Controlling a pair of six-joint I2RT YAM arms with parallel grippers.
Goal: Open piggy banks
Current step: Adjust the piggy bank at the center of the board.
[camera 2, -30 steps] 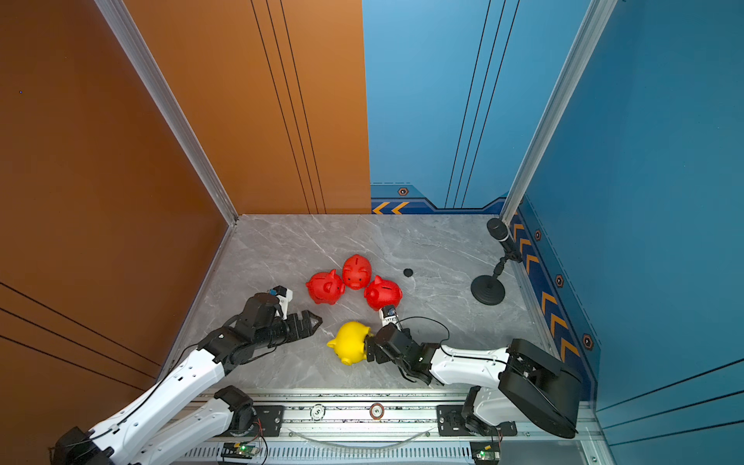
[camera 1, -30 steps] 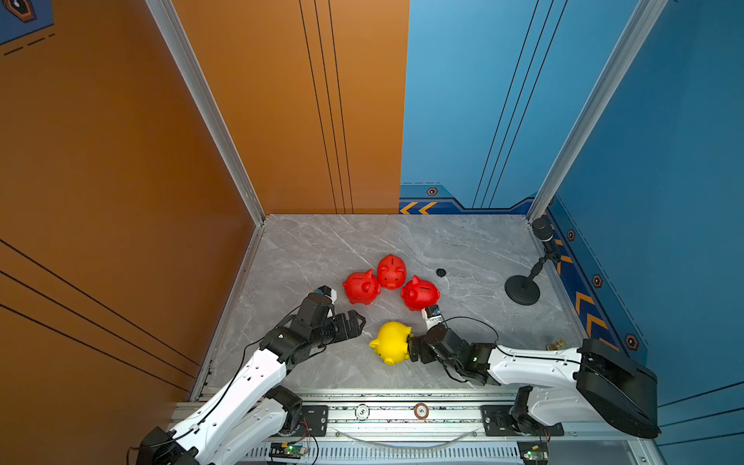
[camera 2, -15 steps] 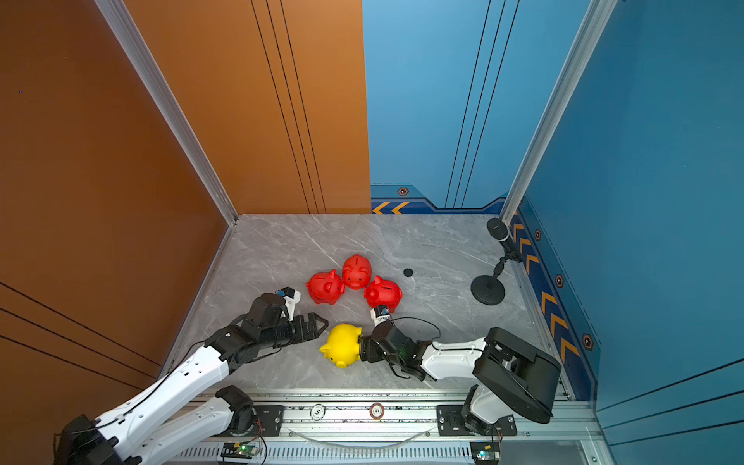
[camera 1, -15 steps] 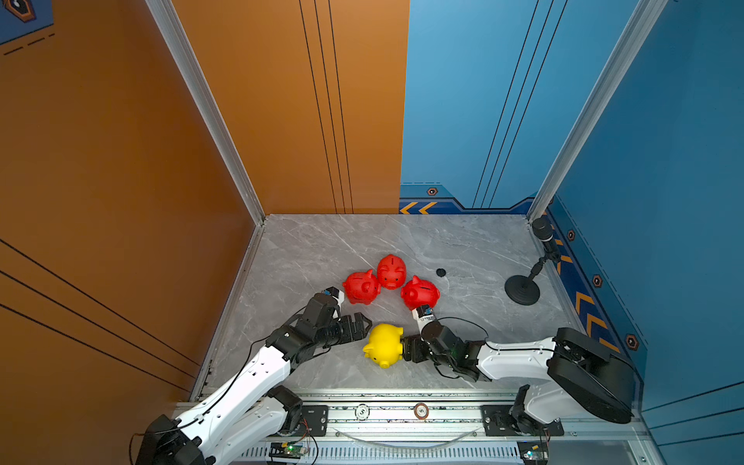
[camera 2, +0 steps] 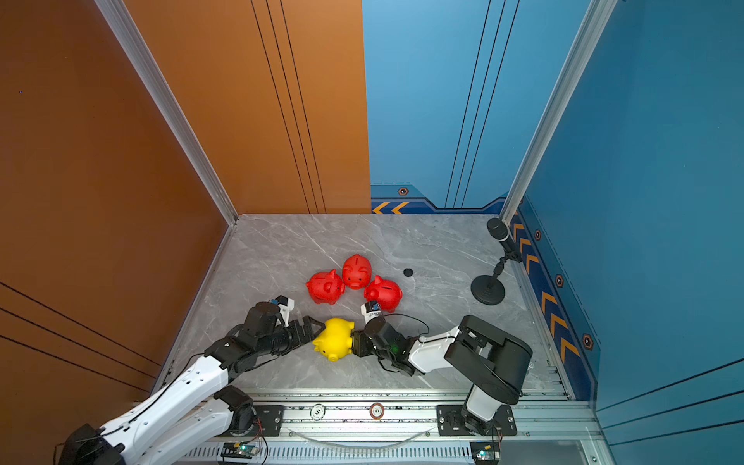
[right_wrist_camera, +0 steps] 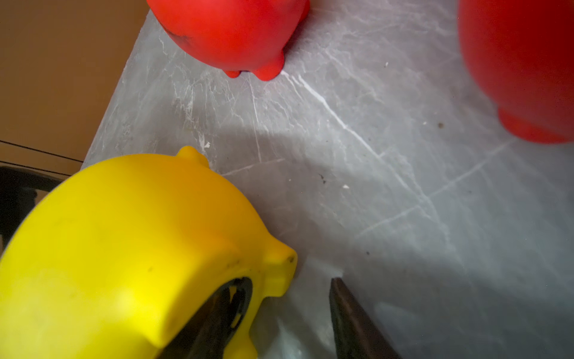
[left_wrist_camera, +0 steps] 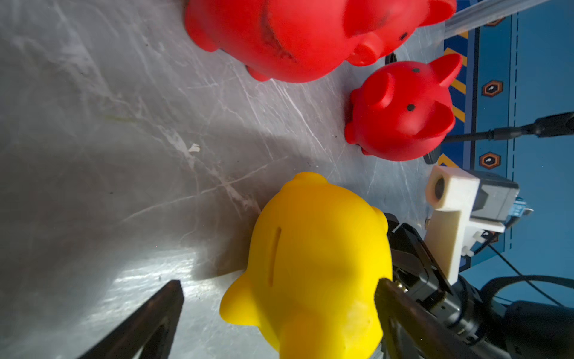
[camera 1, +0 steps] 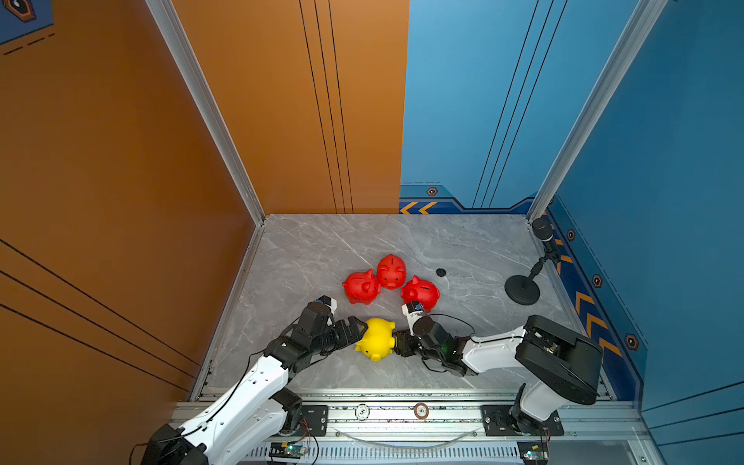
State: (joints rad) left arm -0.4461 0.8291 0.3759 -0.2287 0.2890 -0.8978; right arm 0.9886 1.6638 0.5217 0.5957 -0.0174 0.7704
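**A:** Where is the yellow piggy bank (camera 1: 376, 339)?

**B:** Low in the middle of both top views, on the grey marble table (camera 1: 314, 249). It is tipped onto its side between the two arms. Its coin slot faces the left wrist camera and its belly faces the right one.

**A:** And the left gripper (camera 1: 360, 332)?

**B:** Spread wide around the end of the pig nearest it. In the left wrist view one finger (left_wrist_camera: 400, 310) lies against the yellow flank. The other stands clear of the ear, with bare table between. Nothing is clamped.

**A:** The right gripper (camera 1: 396, 342)?

**B:** In the top views the pig hides its tips. The right wrist view shows it about half spread. One finger (right_wrist_camera: 217, 310) is at the dark round hole in the belly. The other is over bare table, a gap away from the pig's foot. It has hold of nothing that I can see.

**A:** What crowds them?

**B:** Three red piggy banks (camera 1: 391, 271) sit close together just above the yellow one in the frame, with a strip of table between. The right arm's white camera mount (camera 1: 411, 310) overlaps the lower edge of the rightmost of them. A small black plug (camera 1: 441, 272) lies to the right of the reds. A microphone stand (camera 1: 522, 288) stands near the table's right edge.
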